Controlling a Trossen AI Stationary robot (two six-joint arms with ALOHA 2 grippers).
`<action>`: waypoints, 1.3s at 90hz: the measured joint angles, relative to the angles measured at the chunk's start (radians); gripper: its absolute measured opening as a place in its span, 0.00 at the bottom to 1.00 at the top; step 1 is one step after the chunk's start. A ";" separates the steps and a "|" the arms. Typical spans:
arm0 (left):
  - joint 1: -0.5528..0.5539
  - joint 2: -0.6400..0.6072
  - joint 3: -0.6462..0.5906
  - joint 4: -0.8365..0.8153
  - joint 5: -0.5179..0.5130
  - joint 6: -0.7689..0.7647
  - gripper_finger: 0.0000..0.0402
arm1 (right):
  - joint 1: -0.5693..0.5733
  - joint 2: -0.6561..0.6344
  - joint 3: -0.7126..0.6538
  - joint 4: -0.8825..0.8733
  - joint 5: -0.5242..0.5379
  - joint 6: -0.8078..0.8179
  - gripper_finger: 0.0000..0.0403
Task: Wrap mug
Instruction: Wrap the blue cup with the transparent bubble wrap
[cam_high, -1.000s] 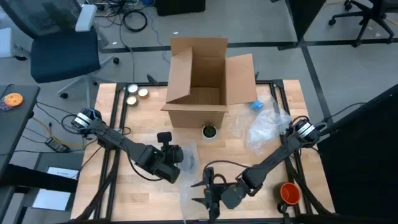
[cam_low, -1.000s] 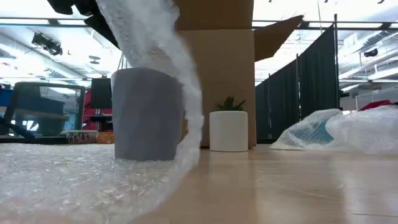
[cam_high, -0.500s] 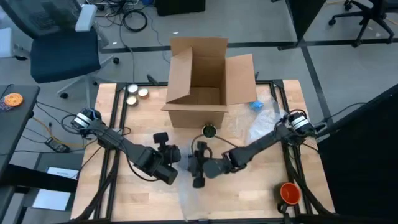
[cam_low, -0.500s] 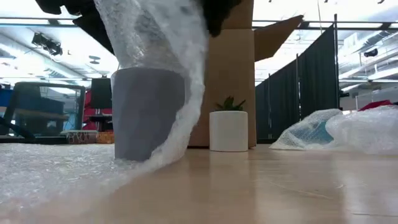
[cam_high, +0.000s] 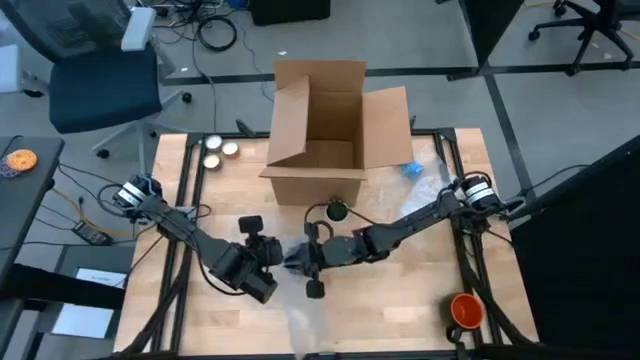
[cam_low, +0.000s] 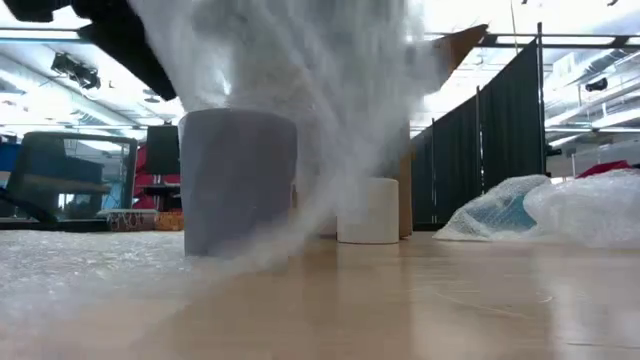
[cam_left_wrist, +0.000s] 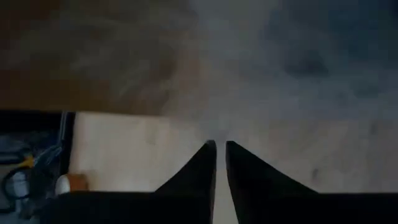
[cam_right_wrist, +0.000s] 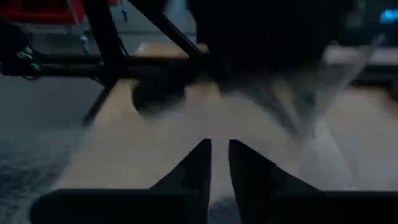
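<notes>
- Grey and round, the mug stood on the wooden table, near the middle.
- Bumpy clear bubble wrap hung over it.
- Both grippers, left gripper and right gripper, had fingers nearly shut, pinching the wrap.
- No writing could be read on the brown cardboard box.

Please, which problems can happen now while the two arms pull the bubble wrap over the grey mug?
The bubble wrap could drag and tip the grey mug, which stands free on the table. The small white plant pot stands close behind and might get swept. The right pincer and left pincer work very near each other and may collide.
</notes>
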 joint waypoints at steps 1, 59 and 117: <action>-0.001 0.000 0.000 -0.003 0.000 -0.003 0.10 | -0.002 0.000 0.000 -0.007 0.000 0.005 0.02; -0.167 -0.006 0.000 -0.083 0.145 -0.105 0.32 | -0.023 0.000 0.000 -0.293 -0.027 0.146 0.00; -0.213 -0.007 0.000 0.028 0.168 -0.085 0.32 | -0.082 0.000 0.000 -0.298 -0.132 0.066 0.00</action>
